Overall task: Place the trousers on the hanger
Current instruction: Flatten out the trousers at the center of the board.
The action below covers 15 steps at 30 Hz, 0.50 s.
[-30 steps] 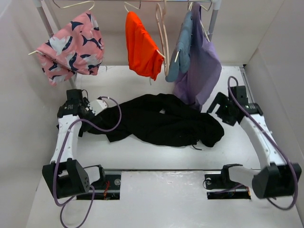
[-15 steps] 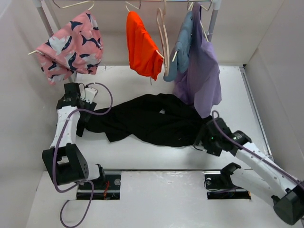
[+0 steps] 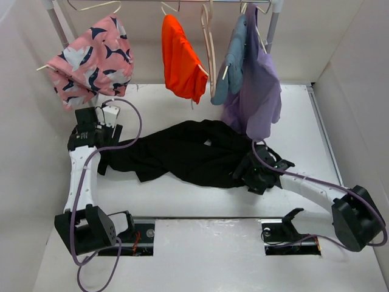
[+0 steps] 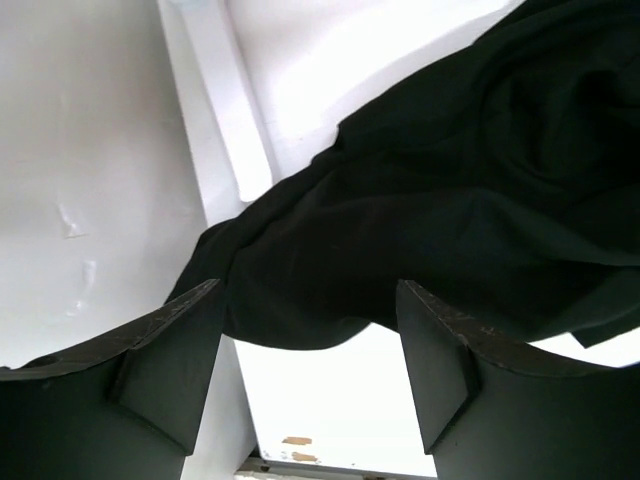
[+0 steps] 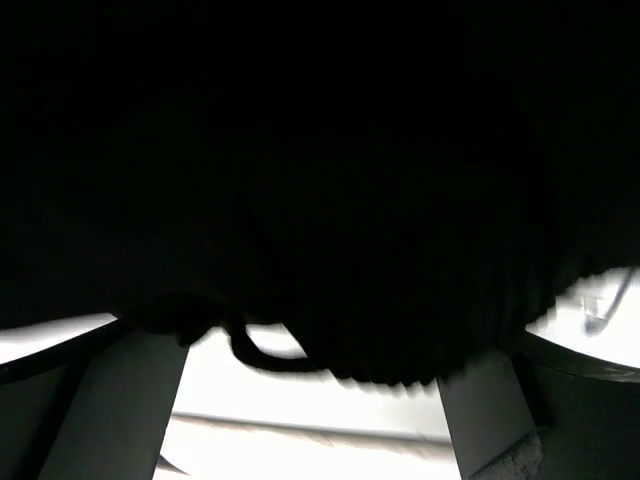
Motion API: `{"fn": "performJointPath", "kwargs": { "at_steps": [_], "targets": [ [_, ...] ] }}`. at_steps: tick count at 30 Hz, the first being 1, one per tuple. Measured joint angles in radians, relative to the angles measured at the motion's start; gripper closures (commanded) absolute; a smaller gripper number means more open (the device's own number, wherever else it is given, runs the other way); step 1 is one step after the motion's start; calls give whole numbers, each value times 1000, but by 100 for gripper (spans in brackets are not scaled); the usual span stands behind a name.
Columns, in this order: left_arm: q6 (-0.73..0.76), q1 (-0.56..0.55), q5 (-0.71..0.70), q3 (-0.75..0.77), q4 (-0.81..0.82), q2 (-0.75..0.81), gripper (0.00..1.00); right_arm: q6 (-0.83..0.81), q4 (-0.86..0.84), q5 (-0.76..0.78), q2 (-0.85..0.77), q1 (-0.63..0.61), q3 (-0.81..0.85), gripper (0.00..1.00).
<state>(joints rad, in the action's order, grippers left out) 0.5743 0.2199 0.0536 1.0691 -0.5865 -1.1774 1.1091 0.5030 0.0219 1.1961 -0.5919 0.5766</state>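
Black cloth logged between the wide-splayed fingers of right gripper [image 5: 315,350], near right; pressed into the fabric, nothing clamped. Found the trousers [image 3: 188,152] crumpled flat on white table [image 3: 170,198], mid-depth, running left to right. Saw left gripper [image 4: 310,300] released as well, poised over their left end. Noted beige hanger [image 3: 211,67] hung at far centre, just right of orange garment [image 3: 182,58].

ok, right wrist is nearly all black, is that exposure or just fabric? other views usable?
Right wrist: just fabric, the trousers fill the frame close up, black with no fold detail; the table strip below is blown out. Left wrist: folds readable, table glare at top. Top external: even light, soft shadows, sharp.
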Motion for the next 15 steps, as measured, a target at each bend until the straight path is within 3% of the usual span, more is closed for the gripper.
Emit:
{"fn": "performJointPath", "kwargs": {
  "at_steps": [2, 4, 6, 7, 9, 10, 15],
  "targets": [
    [-5, 3, 19, 5, -8, 0, 34, 10, -38, 10, 10, 29, 1, 1],
    [-12, 5, 29, 6, -11, 0, 34, 14, -62, 19, 24, 51, 6, 10],
    [-18, 5, 29, 6, -12, -1, 34, 12, -79, 25, 46, 72, 13, 26],
    [-21, 5, 28, 6, -11, -3, 34, 10, -89, 27, 57, 85, 16, 50],
    [-26, 8, 23, 6, -9, -7, 33, 3, -110, 31, 77, 118, 12, 75],
    [-26, 10, 21, 6, -9, -12, 33, -2, -124, 29, 88, 139, 6, 98],
    [-18, 29, 25, 8, -10, -38, 25, -13, -145, 6, 77, 212, -17, 100]
  ]
}}
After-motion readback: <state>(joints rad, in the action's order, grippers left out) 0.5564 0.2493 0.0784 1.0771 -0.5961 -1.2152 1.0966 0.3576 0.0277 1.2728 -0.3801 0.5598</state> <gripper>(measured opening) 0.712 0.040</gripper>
